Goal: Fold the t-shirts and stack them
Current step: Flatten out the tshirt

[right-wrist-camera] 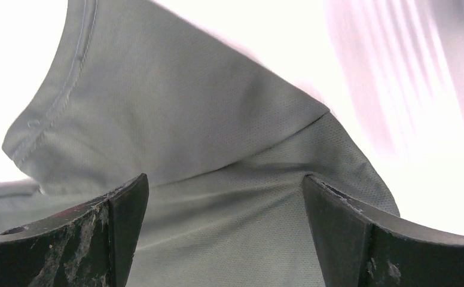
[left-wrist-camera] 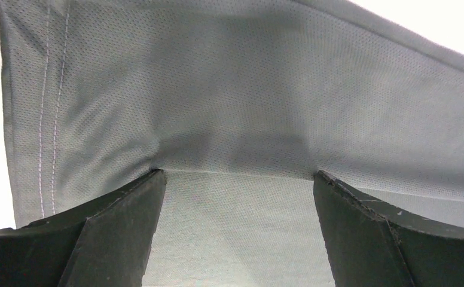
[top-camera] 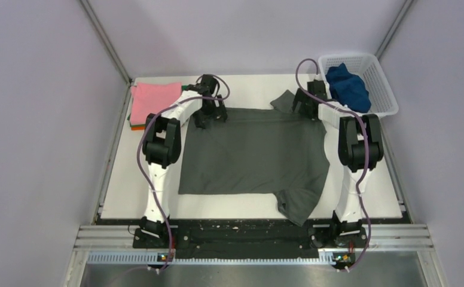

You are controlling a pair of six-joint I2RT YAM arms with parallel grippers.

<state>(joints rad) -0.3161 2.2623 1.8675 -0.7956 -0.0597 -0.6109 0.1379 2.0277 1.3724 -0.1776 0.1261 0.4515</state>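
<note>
Basket (top-camera: 380, 84) far right, dark blue t-shirt (top-camera: 346, 86) inside

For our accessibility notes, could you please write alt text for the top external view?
A dark grey t-shirt lies spread on the white table, the left gripper and right gripper at its far edge. A folded pink t-shirt sits far left; a blue t-shirt is bunched in a white basket far right.

White links (top-camera: 156, 179); black joints (top-camera: 162, 140); purple cables (top-camera: 307, 60); scuffed black claw fingers (right-wrist-camera: 68, 239)
</note>
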